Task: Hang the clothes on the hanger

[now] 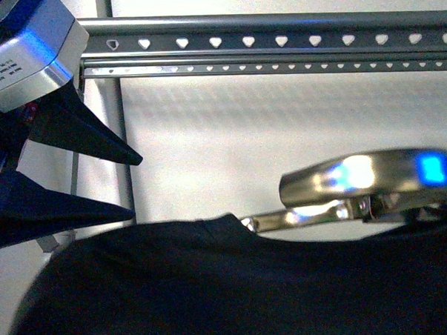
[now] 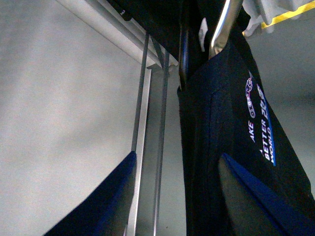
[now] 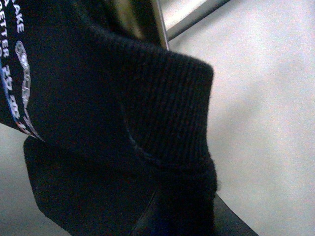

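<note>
The black T-shirt [image 1: 214, 286] fills the bottom of the front view, hanging below the hanger's grey top rail [image 1: 277, 40] with its row of heart-shaped holes. My right gripper [image 1: 285, 218] is shut on the T-shirt at its upper edge near the collar. In the right wrist view the ribbed collar [image 3: 162, 98] bunches over the gripper [image 3: 172, 206] and hides the jaws. My left gripper [image 1: 131, 186] stands open at the left, just above the shirt's shoulder. From the left wrist, the printed shirt [image 2: 231, 147] and a hanger rod [image 2: 142, 123] lie between the open fingers [image 2: 108, 196].
A grey upright post of the hanger [image 1: 117, 142] stands right behind the left fingers. A pale wall [image 1: 281, 135] lies behind the rack. A shiny metal bar [image 2: 224, 24] shows above the shirt in the left wrist view.
</note>
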Available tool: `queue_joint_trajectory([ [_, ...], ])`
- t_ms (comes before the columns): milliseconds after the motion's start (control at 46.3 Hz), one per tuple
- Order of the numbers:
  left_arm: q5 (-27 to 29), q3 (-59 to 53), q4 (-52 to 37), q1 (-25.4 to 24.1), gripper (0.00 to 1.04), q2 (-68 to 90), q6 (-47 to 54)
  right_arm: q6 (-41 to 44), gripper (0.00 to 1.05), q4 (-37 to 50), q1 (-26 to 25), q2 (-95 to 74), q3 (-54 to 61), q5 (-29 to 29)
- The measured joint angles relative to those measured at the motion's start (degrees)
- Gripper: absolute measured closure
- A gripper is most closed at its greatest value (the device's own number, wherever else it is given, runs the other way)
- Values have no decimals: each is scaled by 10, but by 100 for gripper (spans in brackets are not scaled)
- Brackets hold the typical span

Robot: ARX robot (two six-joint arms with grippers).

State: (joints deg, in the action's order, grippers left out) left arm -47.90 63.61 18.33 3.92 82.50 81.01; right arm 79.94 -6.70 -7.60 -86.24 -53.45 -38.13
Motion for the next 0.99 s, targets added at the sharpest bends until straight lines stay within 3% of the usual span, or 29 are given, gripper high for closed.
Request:
queue_joint_trajectory([
  [86, 0, 1, 0, 0, 37, 0, 0, -16, 100, 8, -24, 0, 30, -15],
  [129, 35, -22, -67, 2, 28, -9, -62, -35, 101, 18, -37, 0, 43, -27],
  [173, 115, -69, -216, 2, 18, -20, -195, -66, 101, 30, -50, 3, 51, -44],
  [259, 230, -88, -369, -6, 5, -19, -440, -126, 101, 48, -65, 18, 59, -64],
  [388, 402, -78, -467, -35, 6, -24, -813, -255, 101, 48, -81, 70, 60, -84],
  [496, 412, -79, -481, -43, 7, -32, -946, -366, 101, 8, -87, 110, 50, -66],
  [647, 475, -125, -421, -41, 27, -84, -885, -526, 101, -52, -87, 116, 5, -69],
  [842, 478, -259, -482, -39, 58, -159, -828, -752, 102, -51, -88, 110, -74, -78],
  [993, 480, -363, -523, -39, 87, -209, -819, -890, 102, -57, -67, 65, -159, -39],
])
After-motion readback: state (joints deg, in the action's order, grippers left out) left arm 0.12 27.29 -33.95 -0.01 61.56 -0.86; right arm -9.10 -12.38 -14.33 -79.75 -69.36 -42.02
